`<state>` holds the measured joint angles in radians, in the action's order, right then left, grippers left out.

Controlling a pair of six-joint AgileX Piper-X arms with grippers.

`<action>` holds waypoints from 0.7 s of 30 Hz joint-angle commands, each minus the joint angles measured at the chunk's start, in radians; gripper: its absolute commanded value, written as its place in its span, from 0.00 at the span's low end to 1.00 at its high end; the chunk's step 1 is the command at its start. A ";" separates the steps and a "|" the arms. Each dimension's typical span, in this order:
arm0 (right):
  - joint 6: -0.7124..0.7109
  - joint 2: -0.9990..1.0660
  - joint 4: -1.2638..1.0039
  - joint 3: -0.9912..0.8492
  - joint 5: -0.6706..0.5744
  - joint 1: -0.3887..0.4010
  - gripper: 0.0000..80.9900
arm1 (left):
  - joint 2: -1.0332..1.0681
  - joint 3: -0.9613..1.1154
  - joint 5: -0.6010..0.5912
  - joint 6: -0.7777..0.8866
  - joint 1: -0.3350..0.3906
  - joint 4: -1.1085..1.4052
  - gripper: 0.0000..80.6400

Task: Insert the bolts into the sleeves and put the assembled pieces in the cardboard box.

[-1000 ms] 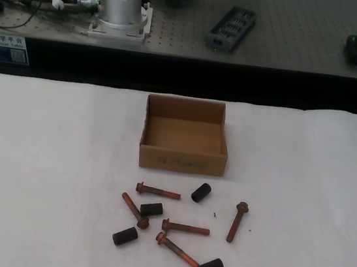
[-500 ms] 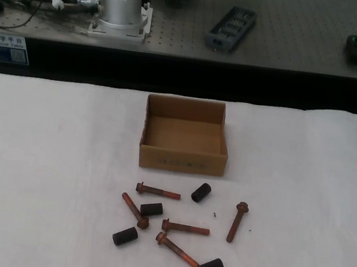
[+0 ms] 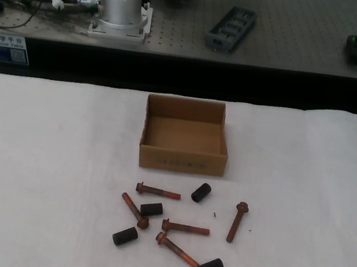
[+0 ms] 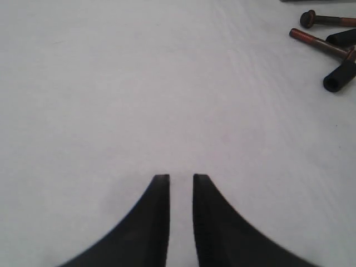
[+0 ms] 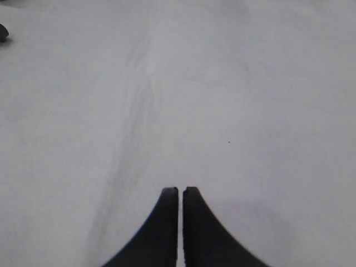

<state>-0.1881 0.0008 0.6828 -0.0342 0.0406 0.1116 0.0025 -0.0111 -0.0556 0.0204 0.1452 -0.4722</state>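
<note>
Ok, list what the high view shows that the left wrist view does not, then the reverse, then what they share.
The high view adds the open-topped brown cardboard box, a rusty red bolt lying apart on the right and the grey perforated bench behind. The left wrist view adds the left gripper, its black fingers a narrow gap apart, holding nothing, over the cloth. Both have the white cloth, the two leftmost rusty bolts and two short black cylindrical sleeves beside them, all lying loose.

cardboard box (image 3: pixel 181 163) behind scattered bolts (image 3: pixel 186 227) and sleeves (image 3: pixel 201 192), all on cloth (image 3: pixel 39 188)
</note>
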 commanded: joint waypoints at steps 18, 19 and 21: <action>-0.219 -0.001 -0.230 0.000 -0.062 -0.005 0.04 | -0.003 0.011 -0.012 0.056 -0.002 0.044 0.14; -0.169 -0.001 -0.269 0.000 -0.083 -0.005 0.04 | -0.003 0.011 -0.023 0.073 -0.002 0.066 0.12; -0.057 -0.001 -0.352 0.000 -0.088 -0.005 0.04 | -0.003 0.011 -0.057 0.077 -0.002 0.123 0.03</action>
<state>-0.2890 0.0008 0.3971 -0.0342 -0.0286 0.1116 0.0025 -0.0111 -0.0965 0.0759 0.1452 -0.3915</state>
